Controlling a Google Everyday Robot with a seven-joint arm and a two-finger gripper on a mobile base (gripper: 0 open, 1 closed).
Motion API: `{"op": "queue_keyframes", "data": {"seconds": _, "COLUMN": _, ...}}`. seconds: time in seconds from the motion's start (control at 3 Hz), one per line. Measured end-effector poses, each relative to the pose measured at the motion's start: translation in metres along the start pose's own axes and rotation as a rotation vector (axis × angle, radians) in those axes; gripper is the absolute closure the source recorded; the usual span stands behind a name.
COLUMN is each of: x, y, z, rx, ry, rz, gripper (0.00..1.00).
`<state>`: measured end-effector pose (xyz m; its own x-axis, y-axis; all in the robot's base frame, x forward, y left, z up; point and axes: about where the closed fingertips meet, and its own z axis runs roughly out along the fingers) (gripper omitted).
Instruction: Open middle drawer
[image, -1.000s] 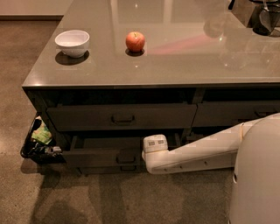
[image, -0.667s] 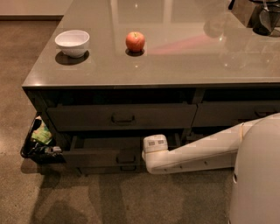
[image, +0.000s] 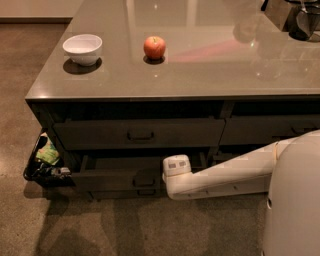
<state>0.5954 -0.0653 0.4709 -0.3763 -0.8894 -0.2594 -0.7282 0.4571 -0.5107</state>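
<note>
**A:** Gripper status?

**B:** The gripper (image: 156, 176) is low on the cabinet front, right at the handle (image: 142, 181) of the middle drawer (image: 105, 179). Dark on dark there, so I can't tell if it's clamped on the loop, but it's shut. The white arm (image: 225, 175) comes in from the right, close to horizontal, just above the floor (image: 150, 230).

**A:** Where's the drawer?

**B:** Left stack, under the tall top drawer (image: 100, 134) and above the thin bottom drawer (image: 115, 193). Its front looks to stand out a bit from the one above, with a strip of its inside showing. I'd call that partly open, not fully.

**A:** How will it handle?

**B:** My read: a wide, rigid front on slides, with moderate drag and nothing fragile. The face is flat with no edge to grab, so the only hold is the small centre loop. Take it square across the bar and pull straight out along the slides. It's a wide drawer, so an off-axis pull could rack it and bind. The bar is thin and probably slick, so a weak grip could slip off.

**A:** Anything nearby?

**B:** A bin (image: 42, 165) of packets sits on the floor at the cabinet's left corner, beside the drawer's path, not in it. A white bowl (image: 82, 48) and an apple (image: 154, 47) are on the counter (image: 210, 75), well apart from the work.
</note>
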Motion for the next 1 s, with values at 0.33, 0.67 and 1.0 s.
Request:
{"op": "queue_keyframes", "data": {"seconds": 0.33, "x": -0.003, "y": -0.015, "z": 0.007, "rx": 0.045, "ry": -0.004, "rz": 0.014, "gripper": 1.00}}
{"op": "queue_keyframes", "data": {"seconds": 0.67, "x": -0.010, "y": -0.041, "z": 0.022, "rx": 0.075, "ry": -0.013, "rz": 0.028, "gripper": 1.00}}
{"op": "queue_keyframes", "data": {"seconds": 1.0, "x": -0.016, "y": -0.055, "z": 0.034, "rx": 0.074, "ry": -0.022, "rz": 0.034, "gripper": 1.00}}
